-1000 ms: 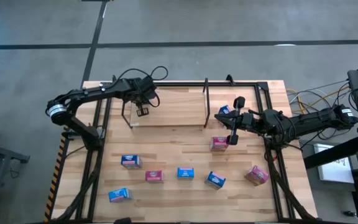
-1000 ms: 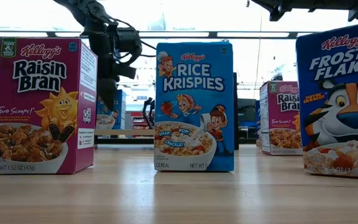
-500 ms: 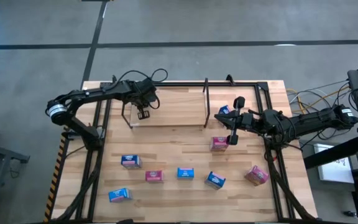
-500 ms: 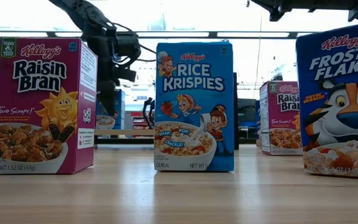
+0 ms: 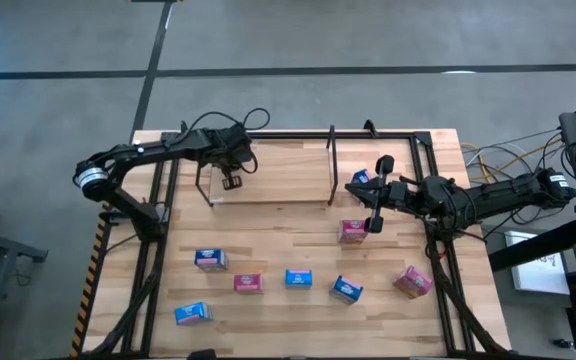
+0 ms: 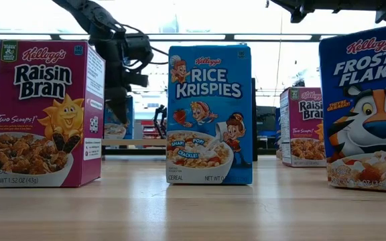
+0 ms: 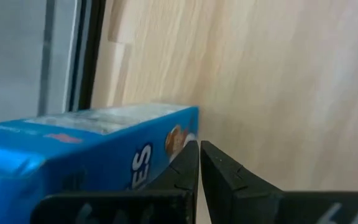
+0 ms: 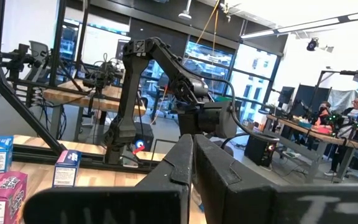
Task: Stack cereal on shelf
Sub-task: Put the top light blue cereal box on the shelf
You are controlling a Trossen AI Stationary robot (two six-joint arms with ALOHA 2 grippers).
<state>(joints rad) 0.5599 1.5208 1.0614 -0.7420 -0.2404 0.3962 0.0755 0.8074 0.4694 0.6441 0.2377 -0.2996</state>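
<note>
My left claw (image 5: 231,182) hangs pinched empty over the shelf (image 5: 268,170), a blue cereal box (image 7: 73,155) just beside it. My right claw (image 5: 375,222), pinched too, hovers near a pink box (image 5: 352,231) on the table (image 5: 268,250).

Right gripper (image 8: 192,163) fingers pressed together, left arm (image 8: 166,87) beyond — 3 cereal boxes (image 8: 66,167)

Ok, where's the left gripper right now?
In the high view the left gripper is over the back-left of the table, fingers shut, above the shelf area; its wrist view shows a blue cereal box right beside its fingers.
</note>
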